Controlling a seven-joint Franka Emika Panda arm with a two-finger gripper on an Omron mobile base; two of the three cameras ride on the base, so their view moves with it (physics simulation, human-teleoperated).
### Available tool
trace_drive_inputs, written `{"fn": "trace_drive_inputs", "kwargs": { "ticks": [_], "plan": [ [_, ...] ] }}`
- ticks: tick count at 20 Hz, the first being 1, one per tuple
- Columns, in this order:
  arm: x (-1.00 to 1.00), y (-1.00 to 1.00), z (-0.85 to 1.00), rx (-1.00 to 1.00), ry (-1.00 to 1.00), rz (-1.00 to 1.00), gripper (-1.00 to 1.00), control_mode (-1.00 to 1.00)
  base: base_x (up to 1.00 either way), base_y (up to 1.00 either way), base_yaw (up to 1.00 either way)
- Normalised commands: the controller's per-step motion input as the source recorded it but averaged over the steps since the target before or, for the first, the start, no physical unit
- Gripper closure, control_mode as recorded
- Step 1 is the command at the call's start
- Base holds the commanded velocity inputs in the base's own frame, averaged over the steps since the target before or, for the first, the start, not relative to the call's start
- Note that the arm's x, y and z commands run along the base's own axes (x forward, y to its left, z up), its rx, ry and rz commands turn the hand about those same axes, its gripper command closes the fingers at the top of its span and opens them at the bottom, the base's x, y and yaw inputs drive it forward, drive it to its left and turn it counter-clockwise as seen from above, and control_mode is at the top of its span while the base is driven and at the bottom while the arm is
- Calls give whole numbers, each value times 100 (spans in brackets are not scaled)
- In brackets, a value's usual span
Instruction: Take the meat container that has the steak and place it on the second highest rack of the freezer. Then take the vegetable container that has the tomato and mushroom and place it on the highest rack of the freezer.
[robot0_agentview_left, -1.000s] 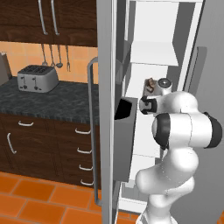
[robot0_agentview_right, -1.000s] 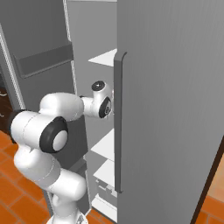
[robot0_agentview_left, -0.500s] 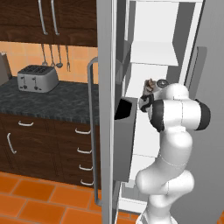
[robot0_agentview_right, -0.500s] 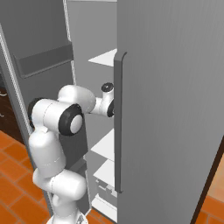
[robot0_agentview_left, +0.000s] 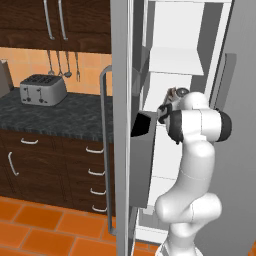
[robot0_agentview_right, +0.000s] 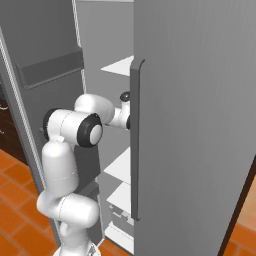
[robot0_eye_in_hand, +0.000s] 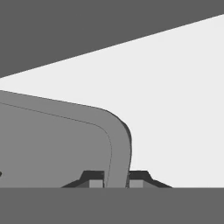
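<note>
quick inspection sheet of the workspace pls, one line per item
surface: freezer door open; a white rack sits just above the hand
job's things: grey meat container gripped by its rim; small brown lump beside the arm's end, likely the steak; cannot tell whether the container rests on a rack
clutter: toaster on the dark counter; utensils hanging on the wall
grippers: hand shut on the container rim, inside the freezer
cables: nothing seen
surroundings: dark wooden cabinets, orange tiled floor, dark door bin
</note>
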Motion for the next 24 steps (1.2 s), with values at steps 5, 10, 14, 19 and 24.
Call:
{"fn": "trace_drive_inputs", "kwargs": {
  "ticks": [5, 10, 14, 19, 24],
  "plan": [
    [1, 0, -1, 0, -1, 0, 100, -100, 0, 0, 0],
    [0, 0, 0, 0, 0, 0, -100, -100, 0, 0, 0],
    [0, 0, 0, 0, 0, 0, -100, -100, 0, 0, 0],
    [0, 0, 0, 0, 0, 0, -100, -100, 0, 0, 0],
    [-37, 0, 0, 0, -3, 0, -100, -100, 0, 0, 0]
  ]
}}
